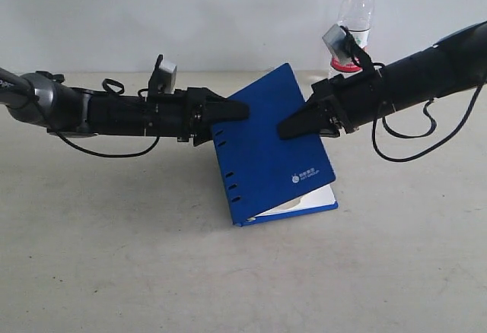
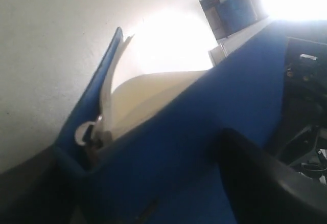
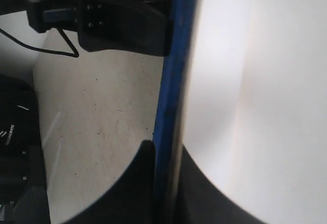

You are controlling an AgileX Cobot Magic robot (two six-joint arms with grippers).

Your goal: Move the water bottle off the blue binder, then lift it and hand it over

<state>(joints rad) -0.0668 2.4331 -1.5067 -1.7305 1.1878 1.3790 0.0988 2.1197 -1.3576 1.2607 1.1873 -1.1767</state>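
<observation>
The left gripper (image 1: 240, 111) and right gripper (image 1: 288, 128) are each at an opposite long edge of the flat royal-blue ring binder (image 1: 270, 162), the right jaws closed on its cover and the left part open, probably for a handover. Between them the binder hangs tilted. Its long axis runs from the grippers down toward the beige table (image 1: 114, 257), with the slotted spine (image 1: 230, 177) on the left gripper's side and the white pages (image 1: 308, 202) sagging open. The clear, red-capped plastic water bottle (image 1: 358, 14) stands upright behind the right gripper's wrist, off the binder.
</observation>
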